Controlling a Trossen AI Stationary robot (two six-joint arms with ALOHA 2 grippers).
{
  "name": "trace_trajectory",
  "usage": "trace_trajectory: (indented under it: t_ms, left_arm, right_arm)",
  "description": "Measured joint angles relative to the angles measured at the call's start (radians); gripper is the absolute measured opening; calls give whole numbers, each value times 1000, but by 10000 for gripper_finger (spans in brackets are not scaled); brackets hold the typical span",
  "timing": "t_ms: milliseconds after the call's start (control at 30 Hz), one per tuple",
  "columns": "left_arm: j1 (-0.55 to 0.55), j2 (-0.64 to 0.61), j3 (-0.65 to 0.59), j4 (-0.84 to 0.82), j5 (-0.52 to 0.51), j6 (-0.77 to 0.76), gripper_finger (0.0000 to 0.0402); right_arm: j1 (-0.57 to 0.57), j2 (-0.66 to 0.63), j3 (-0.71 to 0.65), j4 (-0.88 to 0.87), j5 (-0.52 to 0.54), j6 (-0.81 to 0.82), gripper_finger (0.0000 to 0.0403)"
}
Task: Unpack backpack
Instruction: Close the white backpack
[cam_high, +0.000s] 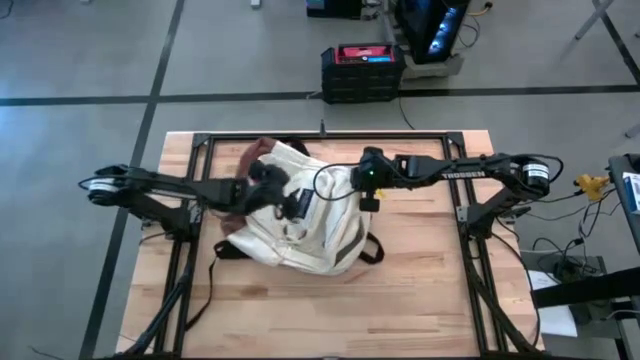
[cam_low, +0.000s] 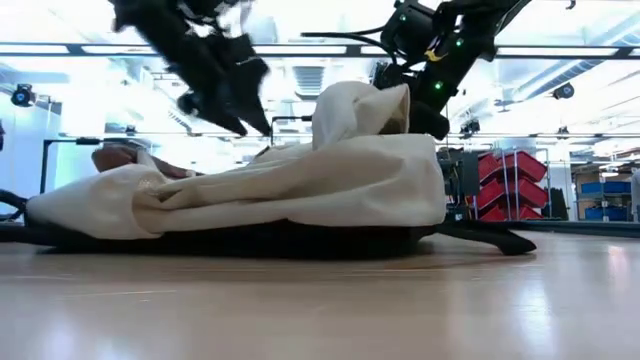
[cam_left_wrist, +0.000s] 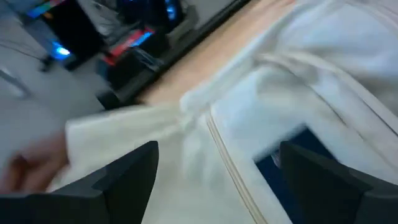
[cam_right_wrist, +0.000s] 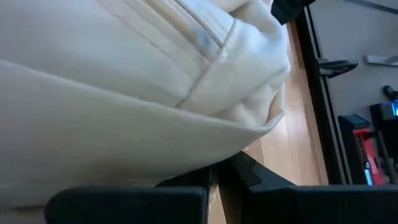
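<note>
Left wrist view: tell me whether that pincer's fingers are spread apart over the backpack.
Yes, the left pincer shows its two dark fingers wide apart, with the backpack between them.

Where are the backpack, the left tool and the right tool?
backpack (cam_high: 300, 225): high view, on its cream front panel.
left tool (cam_left_wrist: 217, 171): left wrist view, midway between its open fingers, over the fabric.
right tool (cam_high: 362, 195): high view, at the pack's upper right edge.

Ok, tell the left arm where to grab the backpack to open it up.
Grip the loose cream flap beside the zip line on the backpack, coming straight down from above. The bag lies flat on the table, so only its top fabric offers a fold. The left gripper hangs open over that seam; the right gripper pinches fabric opposite.
</note>
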Motion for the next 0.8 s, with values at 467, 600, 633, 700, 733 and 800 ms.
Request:
trace_trajectory:
  t_ms: [467,600,633,700,733,800]
  left_arm:
    - [253,503,201,31,153,92,314]
    - [282,530,195,6,140,62,314]
    - [286,529,194,-8,137,58,314]
    - [295,517,194,-46,115,55,314]
    - [299,512,192,-70,99,55,314]
    - [308,493,188,-132,61,56,314]
  right_arm:
    - [159,-24,-1,-154,-70,164,0]
    - [277,-21,-10,-142,-68,240,0]
    - [309,-21,-12,-140,-68,261,0]
    - [366,-21,-15,-128,-70,304,0]
    - [395,-21,-15,-113,-70,323,0]
    - [450,-21,-15,-94,-66,352,0]
